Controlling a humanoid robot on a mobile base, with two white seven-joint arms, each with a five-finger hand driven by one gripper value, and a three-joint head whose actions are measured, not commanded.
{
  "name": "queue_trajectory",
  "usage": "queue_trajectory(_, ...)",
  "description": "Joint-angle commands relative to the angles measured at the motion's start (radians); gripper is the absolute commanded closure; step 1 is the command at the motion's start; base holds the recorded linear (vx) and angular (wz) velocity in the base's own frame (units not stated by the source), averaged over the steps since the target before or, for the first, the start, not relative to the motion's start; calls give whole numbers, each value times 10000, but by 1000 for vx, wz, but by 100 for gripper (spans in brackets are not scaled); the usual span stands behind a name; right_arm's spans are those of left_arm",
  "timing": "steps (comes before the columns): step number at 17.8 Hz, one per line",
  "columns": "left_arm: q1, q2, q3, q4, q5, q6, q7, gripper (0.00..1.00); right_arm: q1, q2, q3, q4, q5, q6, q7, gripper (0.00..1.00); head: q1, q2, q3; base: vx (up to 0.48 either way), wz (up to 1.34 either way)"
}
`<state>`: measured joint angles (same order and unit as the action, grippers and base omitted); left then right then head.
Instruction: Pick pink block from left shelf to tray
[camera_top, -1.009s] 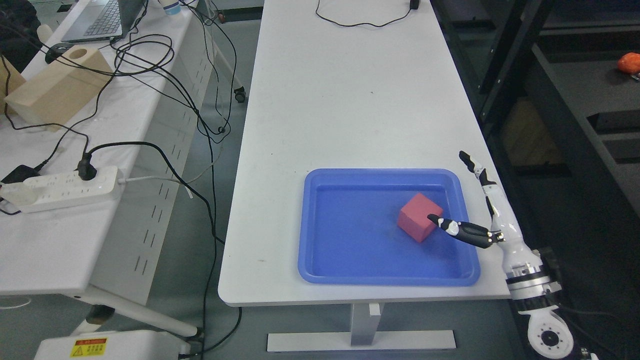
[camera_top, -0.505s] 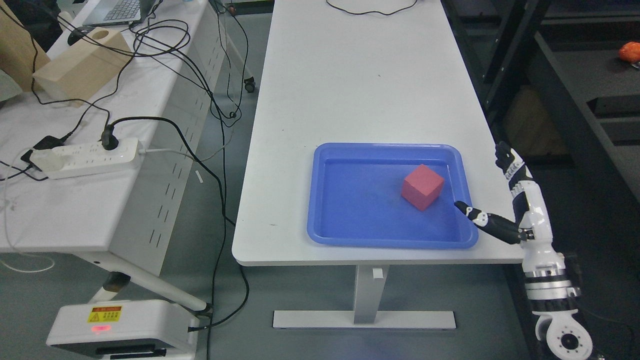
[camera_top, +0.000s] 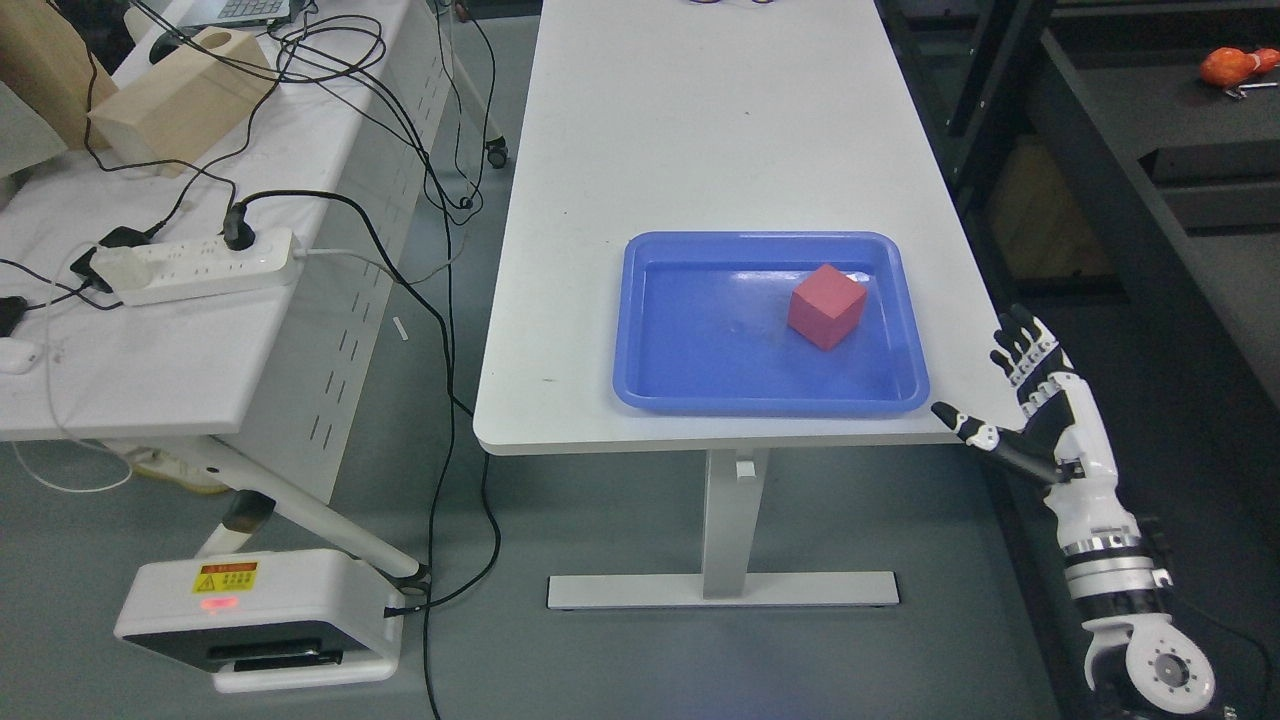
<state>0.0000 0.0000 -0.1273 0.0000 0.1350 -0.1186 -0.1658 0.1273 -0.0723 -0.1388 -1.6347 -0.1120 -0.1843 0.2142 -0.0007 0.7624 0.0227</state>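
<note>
A pink block rests inside the blue tray, toward its right half. The tray lies on the white table near the front edge. My right hand hovers off the table's front right corner, fingers spread and empty, well clear of the block. Its white arm rises from the lower right. The left arm does not show.
A second white table at the left carries a power strip, tangled black cables and a wooden box. A white floor unit sits below it. Dark shelving stands at the right with an orange object.
The camera has pulled back, shifting the whole picture. My right hand has drawn away from the block, out of the tray, to beyond the table's corner. The block stays in the tray.
</note>
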Motion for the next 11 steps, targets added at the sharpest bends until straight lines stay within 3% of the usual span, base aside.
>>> queue_trajectory(1,199,174,0,-175,0,5,1,0,-46,-105,-223,10,-63,401,464,0,0,0,0,-154,-54)
queue_trajectory(4,199,174,0,-175,0,5,1,0,-15,-74,-147,10,765,386,834,0,0,0,0,-131,6)
queue_trajectory(11,199,174,0,-175,0,5,1,0,46,-13,-116,87,767,325,834,0,0,0,0,-76,125)
